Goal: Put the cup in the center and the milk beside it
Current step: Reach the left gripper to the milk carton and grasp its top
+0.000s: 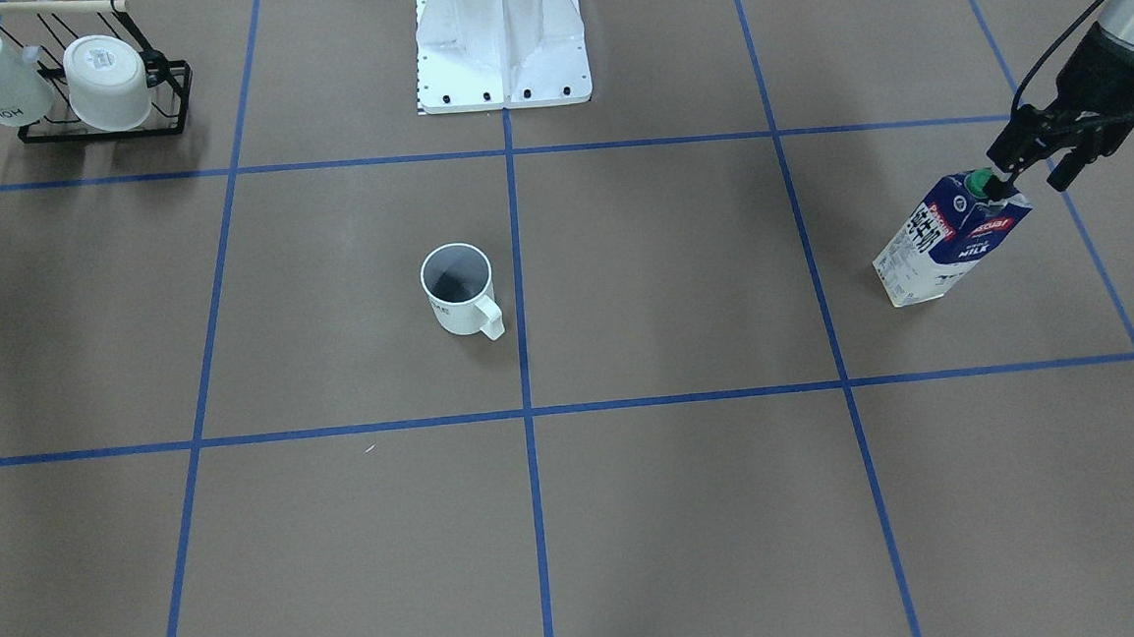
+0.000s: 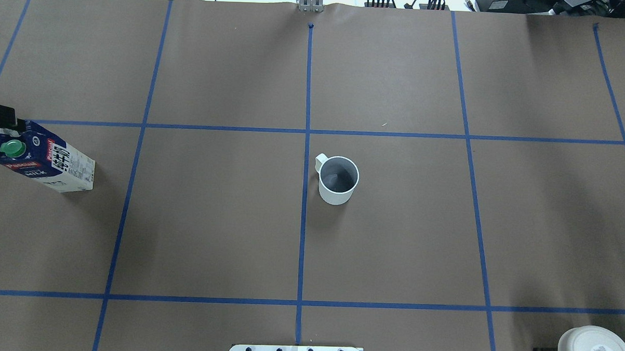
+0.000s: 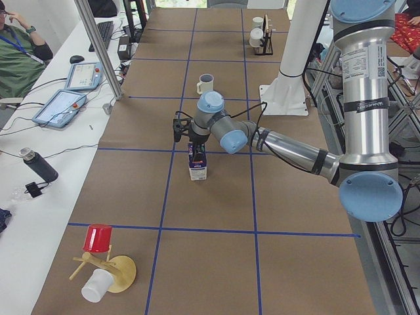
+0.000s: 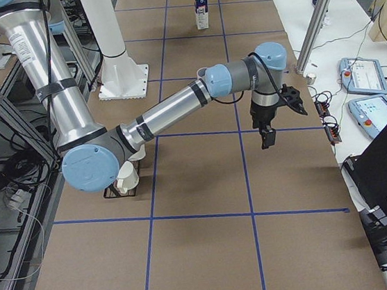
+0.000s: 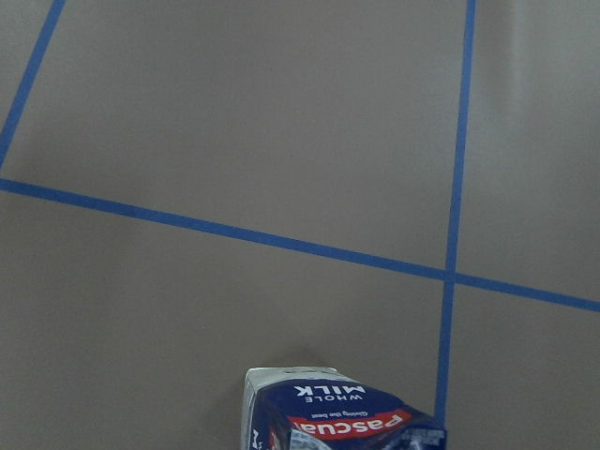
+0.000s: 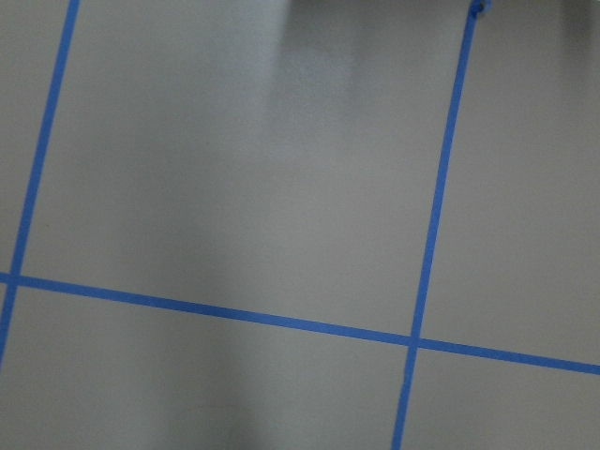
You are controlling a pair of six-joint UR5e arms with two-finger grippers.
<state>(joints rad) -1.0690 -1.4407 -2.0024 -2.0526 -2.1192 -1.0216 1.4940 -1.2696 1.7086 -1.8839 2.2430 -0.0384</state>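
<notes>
- Front-facing view: the cup (image 1: 460, 291) stands upright in the center (image 1: 663, 273), just beside the middle tape line (image 1: 516, 262), so that half of the task looks done. The milk (image 1: 951, 236) stands well apart at the far right, outside the middle squares. The left gripper (image 1: 1031, 170) is at the carton's top with its jaws parted, one finger by the green cap. It holds nothing, and I judge that it is lining up a top grasp.
- Overhead view: the cup's handle points toward the tape line, and there is bare paper on both sides for the carton. Only a dark sliver of the left gripper shows at the left edge.
- Exterior left view: this view shows the carton square on its base under the gripper.
- Exterior right view: this is the only sight of the right gripper (image 4: 277, 116). It hangs over bare paper, away from both objects, probably parked clear. I cannot tell how wide it is.
- Left wrist view: the carton's top shows at the bottom edge. No fingers appear, so this view confirms no grip.
- Right wrist view: only paper and tape show.
</notes>
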